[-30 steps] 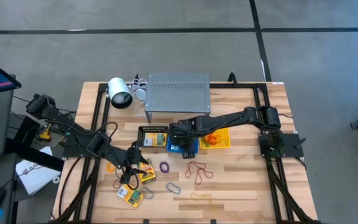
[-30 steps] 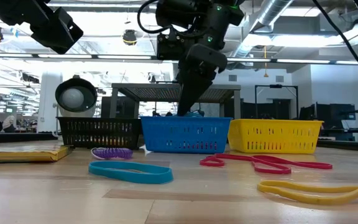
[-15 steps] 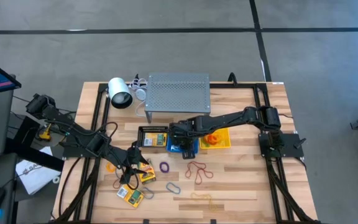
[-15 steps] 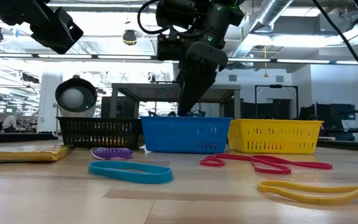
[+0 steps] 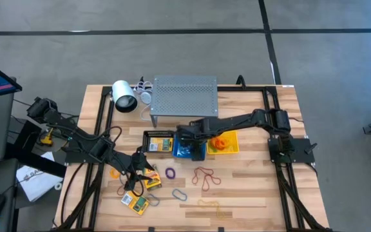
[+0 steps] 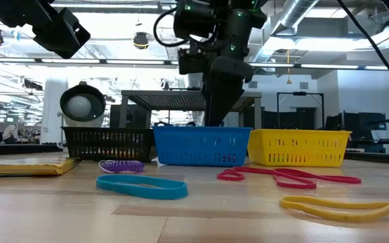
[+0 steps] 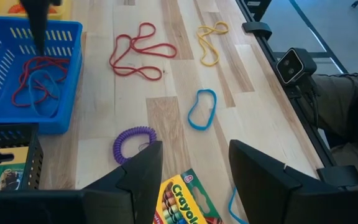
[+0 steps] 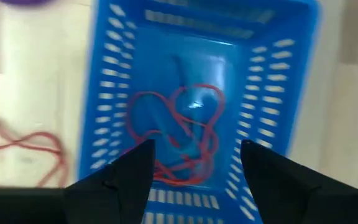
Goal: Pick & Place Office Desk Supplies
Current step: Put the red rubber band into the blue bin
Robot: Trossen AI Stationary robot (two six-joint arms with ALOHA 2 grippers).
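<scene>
While right gripper (image 8: 191,180) hovers wide-jawed over blue basket (image 8: 278,118) — red bands (image 8: 185,134) blur inside.

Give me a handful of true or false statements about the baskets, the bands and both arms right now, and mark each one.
1. The blue basket holds red bands. True.
2. The right gripper hangs over the yellow basket. False: it hangs over the blue basket, jaws open and empty.
3. A purple coil band lies on the table, outside every basket. True.
4. The left gripper grips the blue band loop. False: its jaws are open and empty above a Crayola crayon pack, and that loop lies loose on the table.
5. The yellow band is in the black basket. False: it lies on the bare table.
</scene>
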